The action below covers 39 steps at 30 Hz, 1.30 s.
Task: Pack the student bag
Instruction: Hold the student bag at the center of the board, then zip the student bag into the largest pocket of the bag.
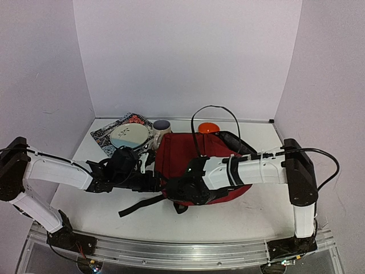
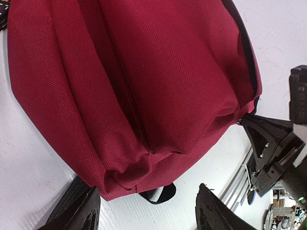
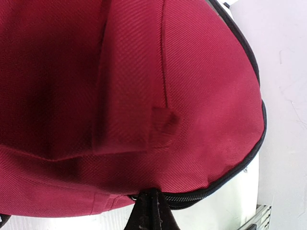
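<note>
The student bag (image 1: 197,151), dark red fabric with a black zip line, lies in the middle of the table. It fills the left wrist view (image 2: 134,81) and the right wrist view (image 3: 144,96). My left gripper (image 1: 153,180) (image 2: 146,213) stands open at the bag's near left corner, with nothing between its fingers (image 2: 79,213). A small black strap loop (image 2: 160,194) pokes out under that corner. My right gripper (image 1: 183,191) (image 3: 151,203) is shut at the bag's near edge, pinched on the zip pull where the zip (image 3: 225,179) ends. The right gripper's black body (image 2: 273,148) shows beside the bag.
Behind the bag at the back left lies a patterned mat (image 1: 108,137) with a pale plate (image 1: 129,136) on it, and a mug (image 1: 161,128) beside. An orange object (image 1: 209,127) sits behind the bag. A black strap (image 1: 140,205) trails toward the front, where a metal rail (image 1: 182,251) runs.
</note>
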Motion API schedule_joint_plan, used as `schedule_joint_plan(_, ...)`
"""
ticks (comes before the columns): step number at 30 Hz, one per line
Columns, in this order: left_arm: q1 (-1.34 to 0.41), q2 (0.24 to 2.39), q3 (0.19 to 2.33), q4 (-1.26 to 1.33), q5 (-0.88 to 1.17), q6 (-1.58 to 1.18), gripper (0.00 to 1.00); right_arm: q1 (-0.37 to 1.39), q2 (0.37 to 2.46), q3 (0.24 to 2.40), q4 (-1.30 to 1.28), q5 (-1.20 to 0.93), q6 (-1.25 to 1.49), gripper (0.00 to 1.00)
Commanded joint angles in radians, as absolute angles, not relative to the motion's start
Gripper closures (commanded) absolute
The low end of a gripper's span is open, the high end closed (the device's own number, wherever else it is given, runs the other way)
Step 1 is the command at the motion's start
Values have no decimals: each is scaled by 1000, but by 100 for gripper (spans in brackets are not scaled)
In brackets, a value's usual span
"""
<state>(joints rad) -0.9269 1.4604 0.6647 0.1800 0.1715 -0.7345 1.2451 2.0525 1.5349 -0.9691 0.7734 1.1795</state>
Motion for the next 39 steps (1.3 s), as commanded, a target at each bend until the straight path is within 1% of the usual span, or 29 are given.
schedule_joint_plan(1, -942, 1485, 667, 217, 186, -747, 31, 1241, 1963, 1507, -1060, 787, 1154, 100)
schedule_joint_plan(4, -951, 1502, 681, 221, 190, -750, 31, 1241, 1914, 1476, -1017, 766, 1116, 100)
schedule_joint_plan(11, -968, 1557, 709, 249, 206, -763, 31, 1232, 1769, 1340, -741, 667, 989, 100)
schedule_joint_plan(14, -970, 1579, 708, 264, 197, -772, 34, 1229, 1761, 1324, -688, 642, 968, 100)
schedule_joint_plan(16, -969, 1590, 709, 273, 189, -774, 38, 1228, 1762, 1315, -670, 633, 960, 100)
schedule_joint_plan(18, -969, 1604, 711, 279, 180, -773, 47, 1224, 1762, 1304, -656, 628, 956, 100)
schedule_joint_plan(19, -969, 1610, 711, 280, 171, -771, 54, 1222, 1760, 1300, -648, 623, 951, 100)
schedule_joint_plan(20, -969, 1614, 711, 281, 158, -768, 59, 1220, 1758, 1294, -643, 621, 948, 100)
schedule_joint_plan(22, -969, 1625, 707, 281, 123, -762, 71, 1215, 1749, 1280, -633, 616, 944, 100)
schedule_joint_plan(25, -968, 1635, 701, 281, 91, -751, 86, 1206, 1724, 1251, -626, 612, 940, 100)
schedule_joint_plan(27, -967, 1635, 693, 281, 70, -747, 98, 1198, 1703, 1225, -624, 610, 942, 100)
schedule_joint_plan(29, -963, 1633, 683, 280, 58, -744, 100, 1187, 1677, 1198, -624, 607, 944, 100)
schedule_joint_plan(33, -939, 1613, 651, 279, 49, -741, 100, 1161, 1596, 1114, -624, 598, 947, 100)
schedule_joint_plan(39, -850, 1568, 601, 275, 47, -722, 100, 1109, 1455, 997, -623, 583, 943, 100)
